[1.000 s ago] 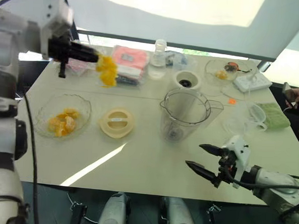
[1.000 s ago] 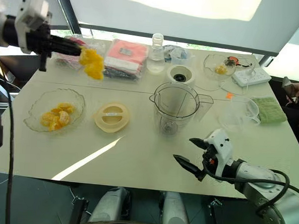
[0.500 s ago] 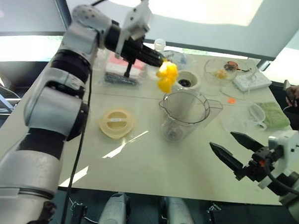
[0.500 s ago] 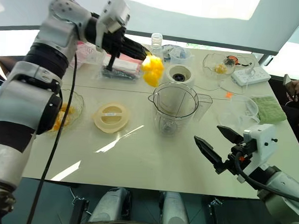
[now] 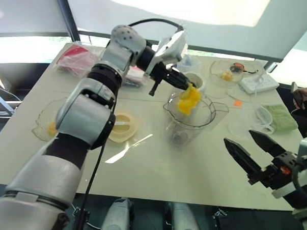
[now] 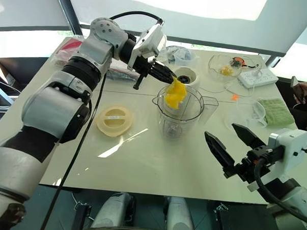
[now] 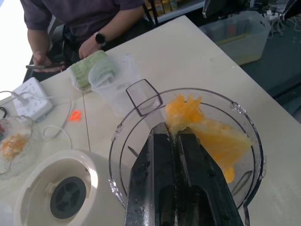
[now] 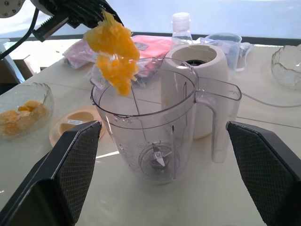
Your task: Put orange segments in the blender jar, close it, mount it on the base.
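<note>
A: What does the left gripper (image 6: 166, 76) have?
B: Its two black fingers are clamped tight on a clump of orange segments (image 6: 175, 94), glossy, ragged and yellow-orange, hanging right over the mouth of the blender jar (image 6: 179, 114).

A: And the jar itself?
B: Clear plastic, wide-mouthed, with a spout and side handle, and a small metal blade at its narrow bottom. It stands upright on the table (image 6: 141, 160), just in front of the base (image 6: 186, 75), a squat white rounded block with a dark round socket.

A: The right gripper (image 6: 232, 144)?
B: Its pointed fingers are spread wide, holding nothing, near the table's front edge.

A: Anything else?
B: A flat cream round lid (image 6: 114, 119) lies beside the jar. A ribbed glass bowl (image 8: 19, 110) of more segments sits further left; the left arm hides most of it in the head views.
</note>
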Robot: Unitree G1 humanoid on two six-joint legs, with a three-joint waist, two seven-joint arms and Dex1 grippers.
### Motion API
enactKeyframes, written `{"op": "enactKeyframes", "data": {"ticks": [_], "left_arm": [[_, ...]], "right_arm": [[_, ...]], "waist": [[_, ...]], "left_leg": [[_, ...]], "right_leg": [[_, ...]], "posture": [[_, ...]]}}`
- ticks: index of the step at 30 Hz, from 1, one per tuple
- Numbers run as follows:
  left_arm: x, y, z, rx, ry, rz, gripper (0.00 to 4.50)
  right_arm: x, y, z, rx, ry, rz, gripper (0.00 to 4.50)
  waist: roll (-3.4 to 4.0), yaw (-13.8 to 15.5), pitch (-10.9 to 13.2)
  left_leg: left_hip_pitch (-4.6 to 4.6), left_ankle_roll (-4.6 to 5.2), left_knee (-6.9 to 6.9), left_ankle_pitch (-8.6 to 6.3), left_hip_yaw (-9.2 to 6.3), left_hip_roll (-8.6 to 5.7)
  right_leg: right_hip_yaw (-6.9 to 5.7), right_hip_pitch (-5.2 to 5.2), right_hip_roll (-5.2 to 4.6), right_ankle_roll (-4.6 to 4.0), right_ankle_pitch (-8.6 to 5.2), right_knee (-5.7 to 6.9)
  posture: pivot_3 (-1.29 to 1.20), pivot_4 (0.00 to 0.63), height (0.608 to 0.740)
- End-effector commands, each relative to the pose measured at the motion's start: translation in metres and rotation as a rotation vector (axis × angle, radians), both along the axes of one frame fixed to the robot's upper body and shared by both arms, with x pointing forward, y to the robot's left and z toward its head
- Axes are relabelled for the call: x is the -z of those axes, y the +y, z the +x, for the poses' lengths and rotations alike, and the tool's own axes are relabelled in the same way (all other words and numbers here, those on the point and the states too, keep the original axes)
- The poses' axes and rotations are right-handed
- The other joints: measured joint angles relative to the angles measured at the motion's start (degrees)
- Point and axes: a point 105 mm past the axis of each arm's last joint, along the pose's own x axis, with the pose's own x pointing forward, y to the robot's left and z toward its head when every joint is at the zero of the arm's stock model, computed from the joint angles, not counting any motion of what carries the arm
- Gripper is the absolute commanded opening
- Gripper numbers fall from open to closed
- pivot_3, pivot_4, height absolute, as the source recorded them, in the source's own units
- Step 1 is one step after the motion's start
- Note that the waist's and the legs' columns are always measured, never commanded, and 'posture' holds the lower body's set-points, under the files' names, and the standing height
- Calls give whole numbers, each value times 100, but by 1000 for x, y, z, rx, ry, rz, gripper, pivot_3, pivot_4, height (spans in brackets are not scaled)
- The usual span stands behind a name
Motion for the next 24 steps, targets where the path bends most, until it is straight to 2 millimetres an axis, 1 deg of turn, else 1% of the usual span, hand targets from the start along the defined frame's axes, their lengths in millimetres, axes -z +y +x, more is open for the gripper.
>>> {"op": "enactKeyframes", "data": {"ticks": [1, 5, 7, 10, 11, 13, 14, 15, 16, 17, 18, 19, 20, 22, 24], "left_arm": [[-7, -5, -3, 29, -48, -15, 902], [-5, -6, -2, 30, -71, -24, 2846], [-6, -8, -1, 27, -86, -39, 2846], [-19, -10, 2, -16, -71, -128, 2846], [-26, -11, 3, -36, -60, -171, 2846], [-47, -9, 9, -108, -20, -309, 2846], [-52, -9, 11, -124, -13, -345, 2846], [-61, -5, 14, -156, 19, -411, 2846], [-70, 8, 19, -194, 62, -488, 2846], [-76, 17, 21, -218, 92, -542, 2846], [-76, 25, 25, -253, 115, -556, 2846], [-74, 34, 22, -240, 123, -554, 2846], [-72, 39, 18, -224, 142, -550, 2846], [-71, 51, 10, -233, 188, -594, 2846], [-64, 58, 3, -288, 214, -628, 2846]], "right_arm": [[-8, 7, -2, -19, -35, 1, 4500], [-8, 8, 0, -18, -37, 4, 4500], [-7, 7, 0, -14, -34, 6, 4500], [-4, 5, 0, -9, -19, 6, 4500], [-3, 5, 1, -7, -16, 7, 4500], [-3, 0, 1, 20, -24, 17, 4500], [-2, -3, 1, 29, -25, 19, 4500], [-2, -9, 1, 56, -34, 14, 4500], [-1, -15, 2, 99, -46, -5, 4500], [0, -22, 1, 131, -55, -19, 4500], [1, -29, 2, 172, -68, -39, 4500], [2, -37, 3, 220, -86, -60, 4500], [3, -45, 3, 261, -97, -83, 4500], [9, -60, 4, 326, -80, -136, 4500], [14, -76, 3, 380, -62, -187, 4500]], "waist": [[0, 1, 0], [0, 1, 0], [0, 2, 0], [0, 2, 0], [0, 1, 0], [-1, 1, 1], [-1, 1, 1], [-1, 1, 0], [-1, 0, 0], [0, -6, 1], [1, -23, 1], [5, -31, -1], [14, -35, -7], [29, -27, -13], [36, -6, -13]], "left_leg": [[-2, 1, 0, -1, 0, 0], [-2, 5, 0, -3, 0, -1], [-3, 5, 0, -3, 0, 0], [-3, 6, 0, -3, 0, 0], [-3, 6, 0, -3, -1, 0], [-2, 6, 0, -3, -1, 1], [-3, 6, 0, -3, -2, 2], [-3, 6, 0, -3, -3, 1], [-2, 6, 0, -3, -3, 1], [-2, 6, 0, -3, -3, 2], [-3, 6, 0, -3, -3, 2], [0, 7, -1, -4, -1, 3], [3, 9, -4, -5, -1, 3], [11, 10, -7, -6, 2, 7], [13, 10, -7, -6, 1, 12]], "right_leg": [[0, 0, 0, 0, 0, -1], [0, 0, -1, 0, 0, -4], [-1, 0, -1, 0, 0, -4], [0, 0, -1, 0, 0, -4], [0, 0, -1, 1, 0, -4], [-1, 0, -1, 1, 0, -3], [-1, 0, -1, 2, 0, -3], [-1, 0, -1, 3, 0, -3], [-1, 0, -1, 4, 0, -3], [-1, 0, 0, 4, 0, -2], [-2, -1, 0, 5, 0, -2], [-1, -2, 1, 6, -1, 0], [-1, -2, 2, 6, 0, 1], [2, 1, 2, 7, -2, 6], [7, 2, 0, 6, -2, 10]], "posture": [[0, 150, 740], [0, 150, 740], [0, 150, 740], [0, 150, 740], [0, 150, 740], [0, 150, 740], [0, 150, 740], [0, 150, 740], [0, 150, 740], [0, 150, 740], [0, 150, 740], [0, 150, 740], [0, 150, 740], [0, 150, 740], [0, 150, 740]]}}
